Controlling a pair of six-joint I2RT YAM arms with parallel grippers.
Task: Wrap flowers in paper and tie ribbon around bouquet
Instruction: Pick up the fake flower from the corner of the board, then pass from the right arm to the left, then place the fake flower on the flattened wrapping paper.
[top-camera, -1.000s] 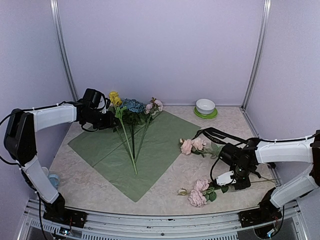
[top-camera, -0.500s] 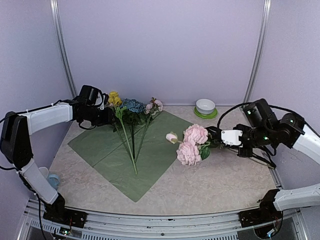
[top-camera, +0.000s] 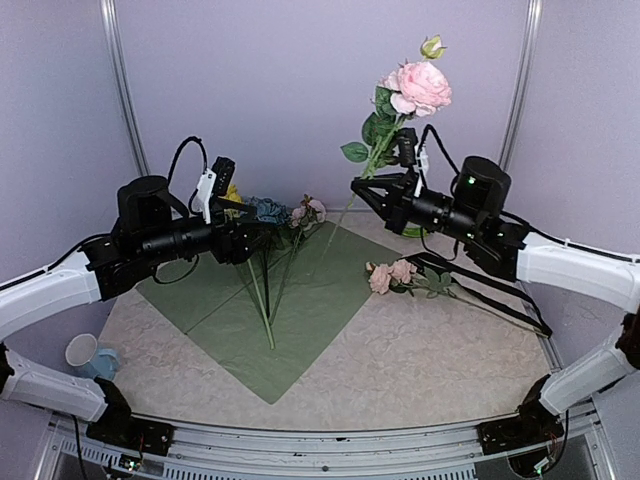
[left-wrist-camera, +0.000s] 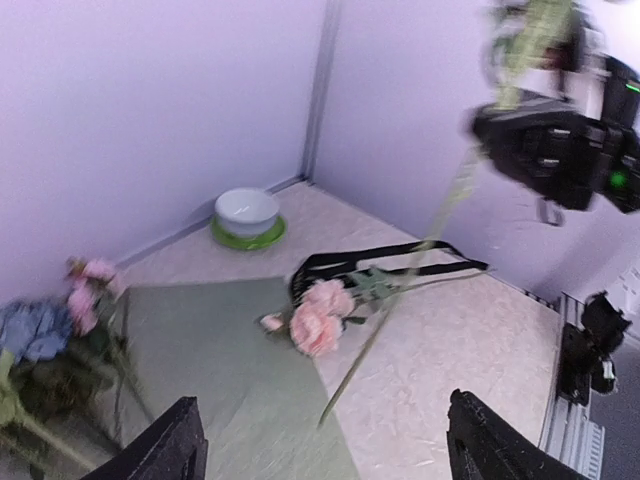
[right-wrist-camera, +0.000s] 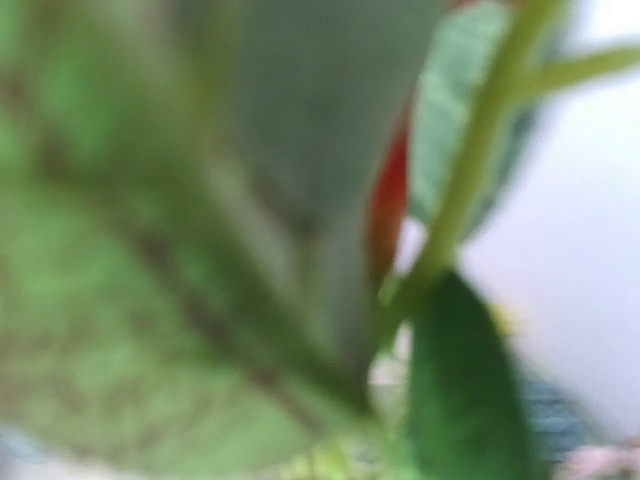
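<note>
A sage green paper (top-camera: 300, 300) lies flat on the table. On its far corner lie flowers: a yellow bloom, a blue hydrangea (top-camera: 268, 210) and small pink ones (top-camera: 308, 210), with their stems pointing toward me. My right gripper (top-camera: 372, 188) is raised high and shut on the stem of a pink rose (top-camera: 420, 88), which points up. In the right wrist view only its blurred leaves and stem (right-wrist-camera: 470, 180) show. Another pink rose (top-camera: 390, 277) (left-wrist-camera: 318, 320) lies beside the black ribbon (top-camera: 480, 288) (left-wrist-camera: 380, 262). My left gripper (top-camera: 255, 238) (left-wrist-camera: 322, 420) hangs open and empty above the paper's left side.
A white bowl on a green saucer (left-wrist-camera: 246, 212) stands at the back right corner. A pale cup (top-camera: 82, 350) sits at the left table edge. Lilac walls close in the back and both sides.
My right arm has lifted the pink rose from the table to high above the paper's right corner. My left gripper has opened, risen and drawn back from the lying flowers.
</note>
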